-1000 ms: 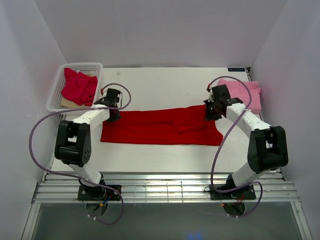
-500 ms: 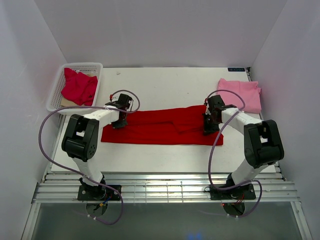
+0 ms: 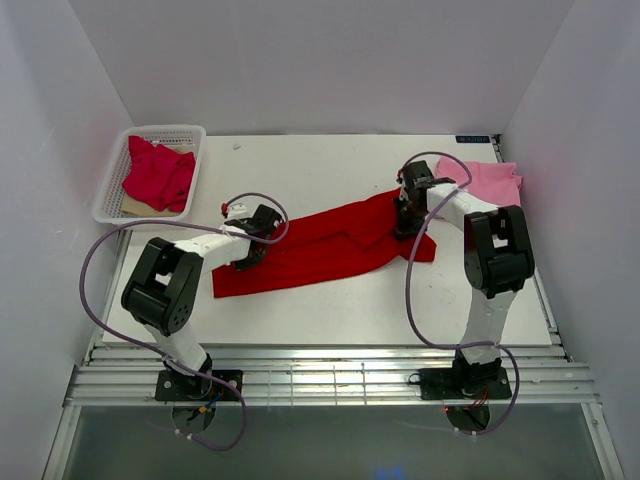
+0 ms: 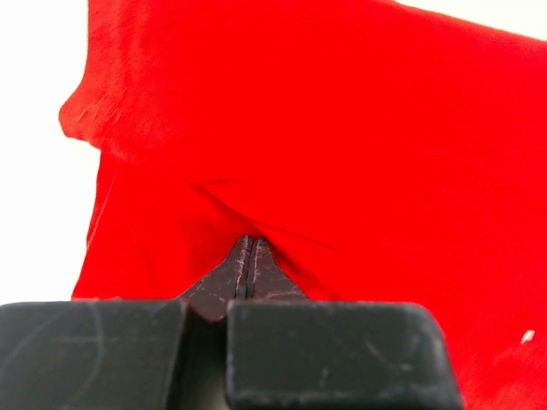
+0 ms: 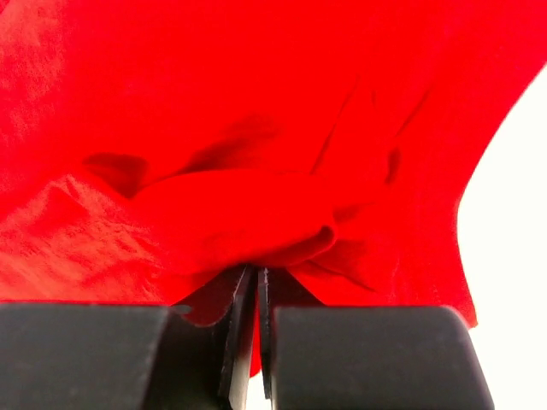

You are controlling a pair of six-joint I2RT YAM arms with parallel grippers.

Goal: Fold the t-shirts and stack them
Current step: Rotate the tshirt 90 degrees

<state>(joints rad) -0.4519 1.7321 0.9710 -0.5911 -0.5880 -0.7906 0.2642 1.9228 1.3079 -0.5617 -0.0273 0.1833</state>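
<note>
On the white table (image 3: 330, 165), the left gripper (image 4: 249, 252) and right gripper (image 5: 255, 278) each pinch an opposite end of the bright red t-shirt (image 3: 320, 250), stretched slantwise between them.

One high view, two close views.
From above and behind, looking down on the whole table (image 3: 320, 170); from each wrist, right up against the red shirt (image 3: 320, 245), shared by all three.

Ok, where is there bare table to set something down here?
Free: the far middle of the white table, between the white mesh basket and light pink t-shirt; also the near strip. Crowded: the middle, where left gripper and right gripper pinch the bright red t-shirt.
</note>
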